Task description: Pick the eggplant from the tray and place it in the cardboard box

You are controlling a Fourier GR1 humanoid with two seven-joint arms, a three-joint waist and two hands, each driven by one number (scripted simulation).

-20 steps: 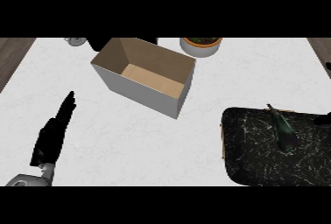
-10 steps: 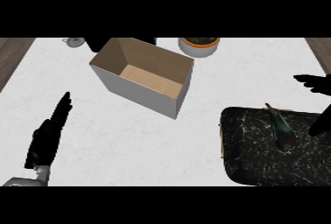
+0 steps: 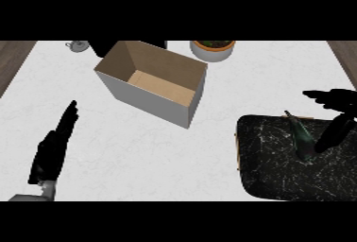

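On the dark marbled tray [image 3: 279,175] at right, the eggplant [image 3: 302,137] lies just beside the right hand [image 3: 338,113], whose spread fingers hold nothing. The left hand [image 3: 52,149] rests flat, fingers straight, left of the cardboard box [image 3: 150,82].

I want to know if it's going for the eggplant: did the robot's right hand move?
Yes. The right hand has come further in from the right edge, over the dark tray, with its fingers now beside the eggplant.
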